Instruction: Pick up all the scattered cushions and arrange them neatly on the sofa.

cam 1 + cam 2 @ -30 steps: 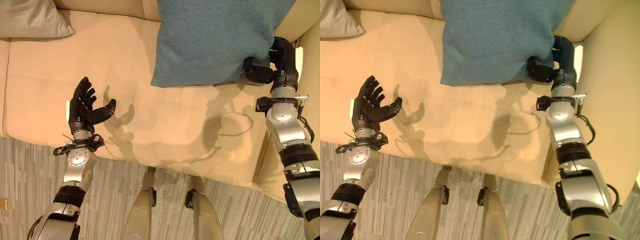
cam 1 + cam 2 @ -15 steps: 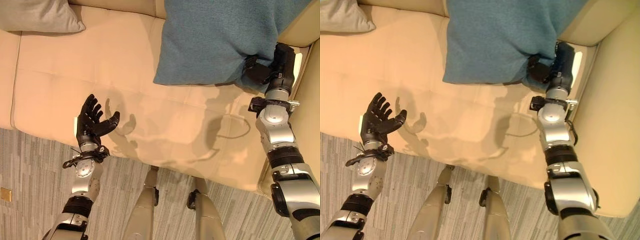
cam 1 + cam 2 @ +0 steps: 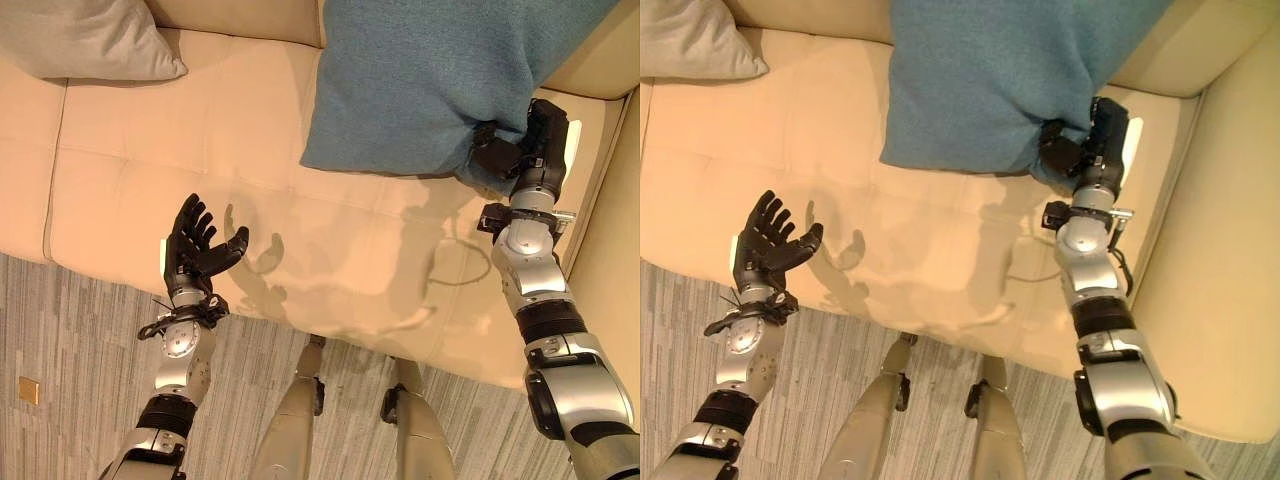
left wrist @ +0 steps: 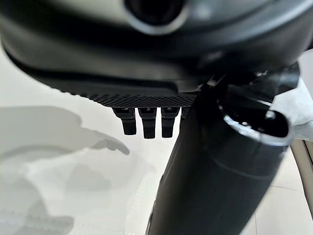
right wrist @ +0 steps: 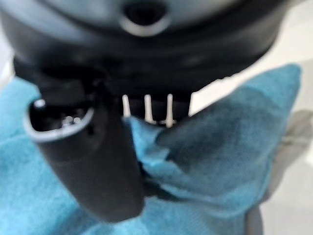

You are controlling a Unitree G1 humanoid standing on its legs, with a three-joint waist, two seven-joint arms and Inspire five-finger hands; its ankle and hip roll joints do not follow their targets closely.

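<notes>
Nearest, over the sofa's [image 3: 200,150] front edge toward its left end, the left hand [image 3: 192,248] hovers palm inward with its fingers spread and the thumb standing apart. It holds nothing, and the left wrist view shows bare cream seat beyond its fingertips.

Farther in, near the sofa's right arm, the right hand [image 3: 520,150] is closed on the lower right corner of the blue cushion [image 3: 420,80]. The right wrist view shows the thumb pressed over bunched blue fabric, with the corner folded and creased in the grip. The cushion lies across the right part of the seat and reaches up over the backrest, its lower edge resting on the seat.

The cushion looks soft and light. The fabric wrinkles where it is pinched, and the body sags rather than keeping a flat shape. Held by one corner, it will likely swing and droop, and the woven cover seems grippy enough not to slip. To stand it straight against the backrest, a hold at the middle of an edge would give more control, or a second hand under the opposite corner. The free left hand is well apart from it at this point.

At the far left corner of the seat, a grey cushion [image 3: 85,40] leans against the backrest.
</notes>
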